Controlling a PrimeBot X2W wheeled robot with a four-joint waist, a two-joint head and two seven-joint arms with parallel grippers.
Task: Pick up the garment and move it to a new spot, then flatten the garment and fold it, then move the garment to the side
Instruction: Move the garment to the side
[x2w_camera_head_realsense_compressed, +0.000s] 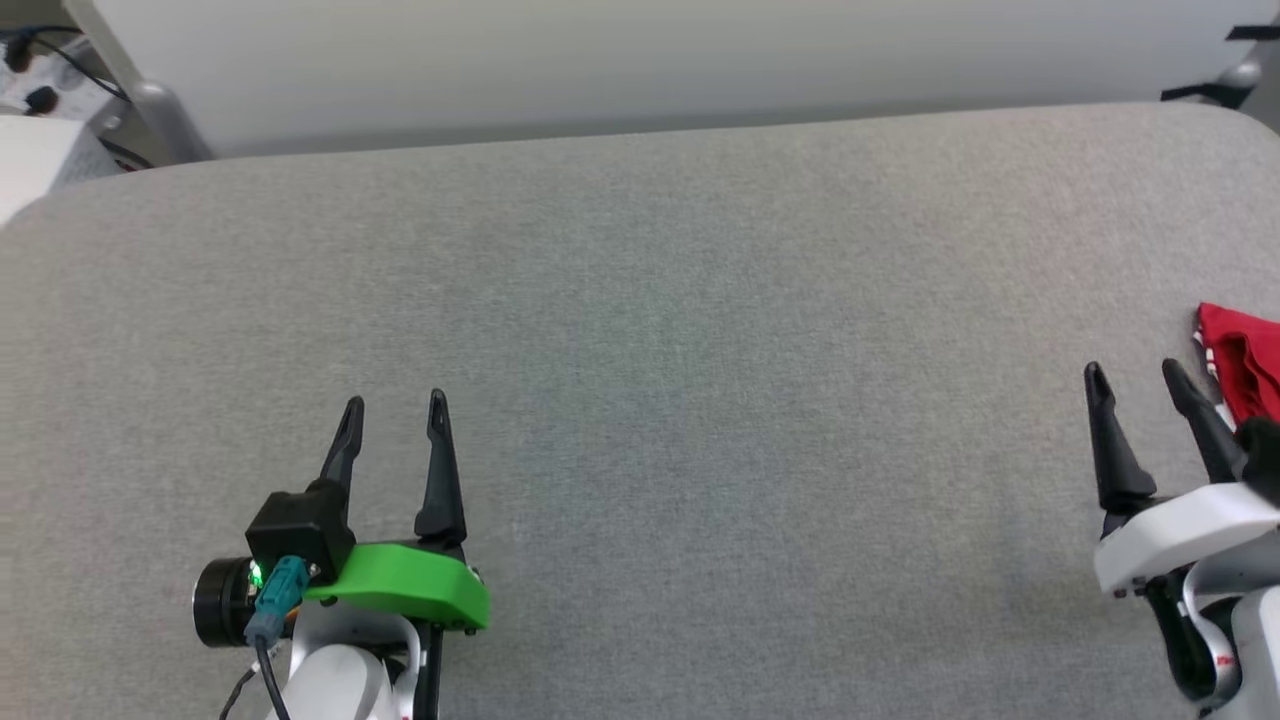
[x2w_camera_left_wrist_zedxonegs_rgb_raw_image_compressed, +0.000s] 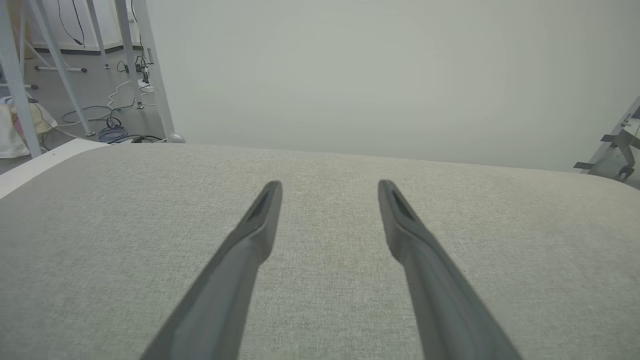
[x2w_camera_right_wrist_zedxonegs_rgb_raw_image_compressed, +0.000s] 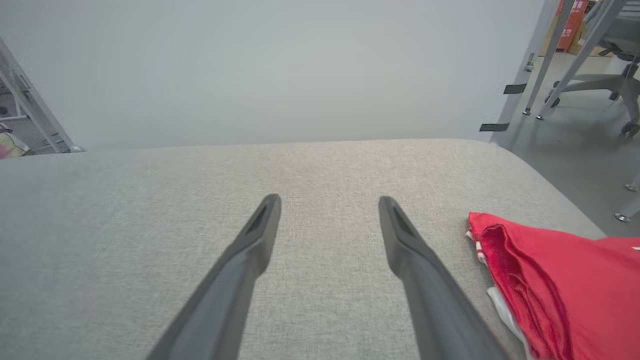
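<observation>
Right hand (x2w_camera_head_realsense_compressed: 1138, 375), released, lower right of frame; red jersey (x2w_camera_head_realsense_compressed: 1245, 365) just beside it rightward; left hand (x2w_camera_head_realsense_compressed: 395, 400), released, well apart.

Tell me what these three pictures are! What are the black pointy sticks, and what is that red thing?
The sticks are a robot's fingers. The top picture looks down from its head: its left gripper and right gripper hover, both open and empty, over a wide grey fabric-covered table. The other two pictures come from cameras on each wrist, looking along the fingers. The red thing is a folded red soft jersey with white trim, lying at the table's right edge beside the right gripper, not touched by it.
</observation>
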